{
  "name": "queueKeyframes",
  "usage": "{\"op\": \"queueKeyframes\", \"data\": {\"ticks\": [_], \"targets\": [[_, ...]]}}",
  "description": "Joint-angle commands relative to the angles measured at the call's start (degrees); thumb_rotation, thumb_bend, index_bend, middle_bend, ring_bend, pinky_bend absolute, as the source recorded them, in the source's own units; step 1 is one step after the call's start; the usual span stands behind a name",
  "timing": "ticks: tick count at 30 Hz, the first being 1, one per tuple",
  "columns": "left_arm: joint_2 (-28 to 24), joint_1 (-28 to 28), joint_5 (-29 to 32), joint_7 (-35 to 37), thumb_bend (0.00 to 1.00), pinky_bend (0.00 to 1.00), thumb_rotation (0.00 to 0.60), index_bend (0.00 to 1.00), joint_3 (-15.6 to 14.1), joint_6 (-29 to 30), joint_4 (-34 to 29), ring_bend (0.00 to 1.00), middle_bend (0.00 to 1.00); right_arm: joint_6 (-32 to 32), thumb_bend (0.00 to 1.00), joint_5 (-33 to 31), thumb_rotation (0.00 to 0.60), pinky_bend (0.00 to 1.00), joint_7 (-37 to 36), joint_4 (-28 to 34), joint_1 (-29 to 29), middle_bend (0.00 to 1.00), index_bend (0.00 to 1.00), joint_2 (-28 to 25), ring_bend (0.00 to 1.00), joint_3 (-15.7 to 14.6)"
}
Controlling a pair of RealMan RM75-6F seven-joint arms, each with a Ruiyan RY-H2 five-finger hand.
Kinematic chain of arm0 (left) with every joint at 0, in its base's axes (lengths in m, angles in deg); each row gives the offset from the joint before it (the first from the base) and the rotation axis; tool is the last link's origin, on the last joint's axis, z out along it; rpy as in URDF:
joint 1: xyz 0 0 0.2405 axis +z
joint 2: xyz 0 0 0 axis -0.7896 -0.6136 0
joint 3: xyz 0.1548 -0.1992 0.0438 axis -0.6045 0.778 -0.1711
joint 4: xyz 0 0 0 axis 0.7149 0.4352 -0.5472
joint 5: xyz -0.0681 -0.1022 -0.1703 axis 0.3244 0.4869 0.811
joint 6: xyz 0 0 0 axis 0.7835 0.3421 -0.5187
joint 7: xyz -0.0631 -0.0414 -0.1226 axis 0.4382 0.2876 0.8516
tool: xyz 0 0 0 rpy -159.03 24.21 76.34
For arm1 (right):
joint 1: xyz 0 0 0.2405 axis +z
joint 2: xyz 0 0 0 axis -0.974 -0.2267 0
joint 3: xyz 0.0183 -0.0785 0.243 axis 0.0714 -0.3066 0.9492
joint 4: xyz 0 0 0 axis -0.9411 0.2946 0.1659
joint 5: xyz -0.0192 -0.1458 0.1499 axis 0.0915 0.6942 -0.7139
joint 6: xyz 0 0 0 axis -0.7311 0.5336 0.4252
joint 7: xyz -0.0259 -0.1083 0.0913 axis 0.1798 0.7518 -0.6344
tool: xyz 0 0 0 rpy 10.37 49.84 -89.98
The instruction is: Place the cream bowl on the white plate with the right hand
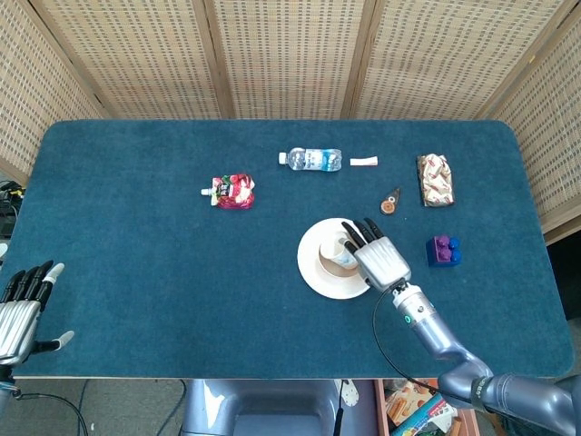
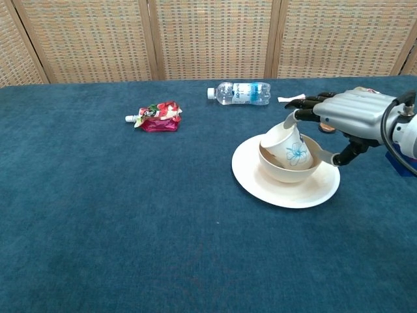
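Sitting on the white plate, the cream bowl adjoins the right hand, fingers spread.

One bowl, one plate, one cup, one bottle, two hands

Bright, even light; sharp focus

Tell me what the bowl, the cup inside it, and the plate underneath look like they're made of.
Cream bowl: probably ceramic or melamine, thick rounded rim, dull sheen. Cup: likely paper, thin wall with a printed blue flower, tilted in the bowl with the right hand at it. White plate: smooth and off-white, ceramic or plastic; cannot tell which.
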Motion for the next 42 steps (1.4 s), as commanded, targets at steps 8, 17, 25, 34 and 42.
{"op": "queueKeyframes", "data": {"ticks": [8, 17, 25, 34, 42], "targets": [[0.10, 0.04, -0.24, -0.38, 0.00, 0.00, 0.600, 0.00, -0.14, 0.18, -0.09, 0.00, 0.00, -2.13, 0.43, -0.11, 0.600, 0.00, 7.73, 5.58, -2.50, 0.00, 0.17, -5.20, 0.00, -3.63], [0.16, 0.17, -0.44, -0.27, 0.00, 0.00, 0.600, 0.00, -0.29, 0.36, -0.10, 0.00, 0.00, -6.09, 0.43, 5.75, 0.600, 0.00, 5.48, 8.61, -4.48, 0.00, 0.10, -8.48, 0.00, -5.51], [-0.16, 0.34, -0.82, 0.59, 0.00, 0.00, 0.600, 0.00, -0.33, 0.76, -0.05, 0.00, 0.00, -12.50, 0.13, 12.57, 0.600, 0.00, -1.64, 12.67, -8.31, 0.00, 0.05, -14.15, 0.00, -7.88], [-0.50, 0.94, -2.87, 1.70, 0.00, 0.00, 0.600, 0.00, -0.81, 2.30, -0.04, 0.00, 0.00, -27.72, 0.00, 18.68, 0.600, 0.00, -19.70, 4.38, -18.47, 0.00, 0.02, -14.23, 0.00, -11.56], [-0.25, 2.03, -4.52, 1.63, 0.00, 0.00, 0.600, 0.00, -0.73, 5.26, 0.43, 0.00, 0.00, -35.94, 0.00, 18.58, 0.600, 0.00, -25.91, -0.30, -25.49, 0.00, 0.02, -11.45, 0.00, -11.94]]}}
